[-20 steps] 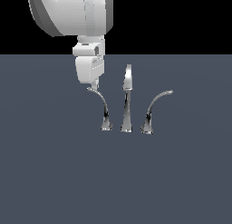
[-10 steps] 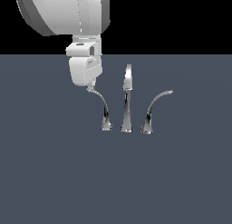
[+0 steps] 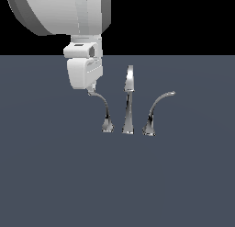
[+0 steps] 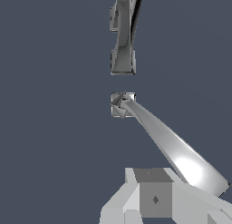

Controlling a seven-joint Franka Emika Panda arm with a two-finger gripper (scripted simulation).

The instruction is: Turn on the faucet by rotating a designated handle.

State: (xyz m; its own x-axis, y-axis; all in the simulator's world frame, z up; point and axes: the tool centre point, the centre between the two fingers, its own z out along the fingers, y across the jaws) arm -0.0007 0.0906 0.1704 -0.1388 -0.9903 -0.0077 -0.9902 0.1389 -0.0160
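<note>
In the exterior view the lower half of the frame is bare slate-grey floor [image 3: 117,184], with no marks on it. Just above the centre of the frame stands the faucet [image 3: 129,102], a small chrome set of three pieces in a row. Its tall tapered spout [image 3: 129,99] rises straight in the middle, narrow at its top, with its upper part widening downward to a blunt end partway down. On the exterior view's right is the thicker curved lever [image 3: 156,112], arching up from a flared foot and hooking toward the right edge of the frame. On the exterior view's left is the handle [image 3: 103,109], a slim hooked stem rising from a narrow foot and bending toward the upper left. Its tip ends right under the gripper [image 3: 92,89], which hangs from the bulky white arm [image 3: 64,12] filling the upper left of the frame. The fingers are mostly hidden under the white hand body, so how far the jaws are apart cannot be told, nor whether they have hold of the handle; the tip appears to meet them or lie just beside them. In the wrist view the handle [image 4: 172,148] runs as a bright widening band from its small square foot near the centre down to the lower right, passing beside the pale gripper body [image 4: 154,198] at the bottom edge. Farther up the frame the other chrome pieces line up toward the top edge. Beyond the floor the background is black.
</note>
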